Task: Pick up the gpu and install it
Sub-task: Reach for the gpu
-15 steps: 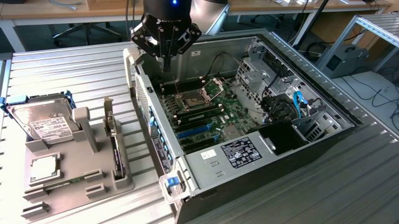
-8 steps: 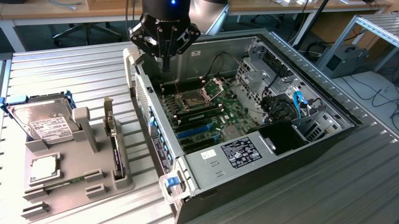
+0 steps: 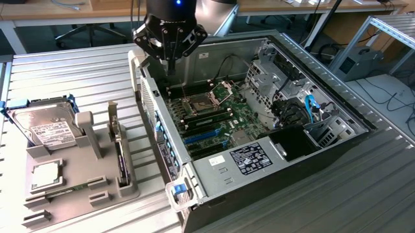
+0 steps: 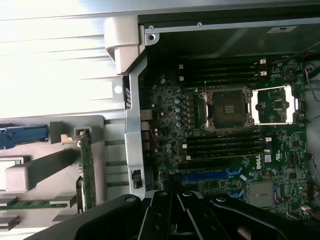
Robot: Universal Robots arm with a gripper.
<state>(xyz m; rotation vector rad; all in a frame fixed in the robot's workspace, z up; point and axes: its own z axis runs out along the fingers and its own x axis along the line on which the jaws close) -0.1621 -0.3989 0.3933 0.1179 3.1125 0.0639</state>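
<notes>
Gpu (image 3: 118,150) first: you will find it outside the computer case (image 3: 153,104), standing on its long edge in a slot of the grey holder (image 3: 97,167) that lies just beside the case's side wall, toward the exterior view's left. From the wrist view you see the card (image 4: 88,170) edge-on, upright and untouched, with the case wall (image 4: 134,150) between it and the motherboard (image 4: 225,165).

Your gripper (image 3: 170,68) hangs above the case, over the far end of that same side wall, well apart from the card. Its claw is pinched fully together and carries nothing. The wrist view has the gripper (image 4: 173,210) looking straight down into the case, over the edge of the board nearest the wall.

Inside the case, the motherboard (image 3: 240,116) lies flat on the floor. The processor socket (image 3: 198,103) sits open toward the case's far end, and you can see its metal frame swung aside in the wrist view (image 4: 227,107). A blue expansion slot (image 4: 210,176) runs across the board on the near side of the socket, close to the gripper.

Beyond the holder, farther from the case, a silver hard drive (image 3: 42,124) with a white label leans in its own cradle.
</notes>
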